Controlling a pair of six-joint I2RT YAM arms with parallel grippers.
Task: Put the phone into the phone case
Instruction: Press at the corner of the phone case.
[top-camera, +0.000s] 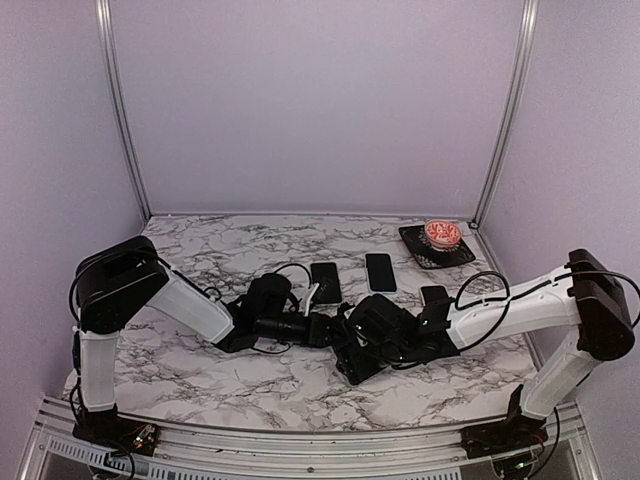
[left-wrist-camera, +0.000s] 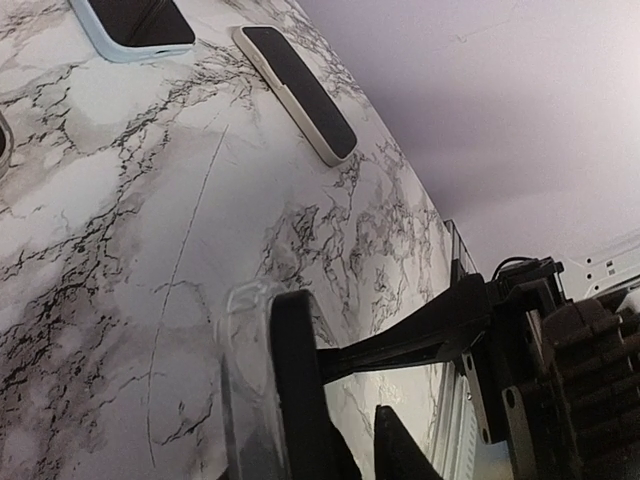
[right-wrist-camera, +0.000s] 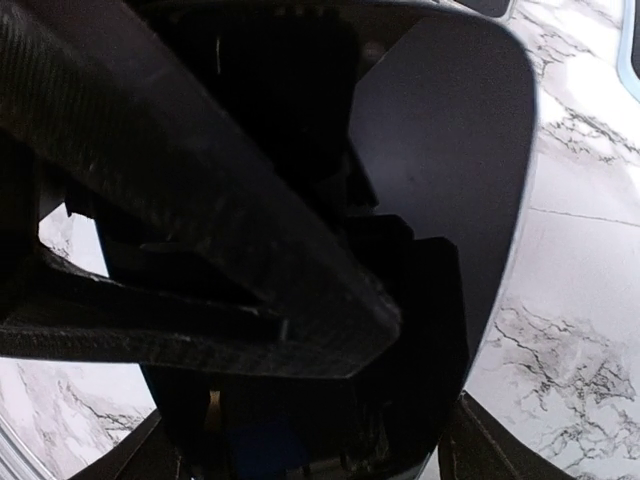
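Phone (right-wrist-camera: 450, 150): a glossy black slab with rounded corners, held up off the table between the two arms, near the middle. A clear plastic case (left-wrist-camera: 238, 370) curves round its corner. The right gripper (right-wrist-camera: 320, 450) is clamped across its width, fingers wide. Whether the left gripper (top-camera: 322, 328) pinches anything, I cannot tell. Beyond, on the veined, marble-patterned table (top-camera: 200, 250), lie a pale-blue-cased phone (left-wrist-camera: 140, 25) and a white-edged phone (left-wrist-camera: 295, 90).

White arm links (top-camera: 505, 312), black joints (top-camera: 120, 285); looped black cables (top-camera: 480, 285); left gripper (left-wrist-camera: 350, 435) prob. matte black.
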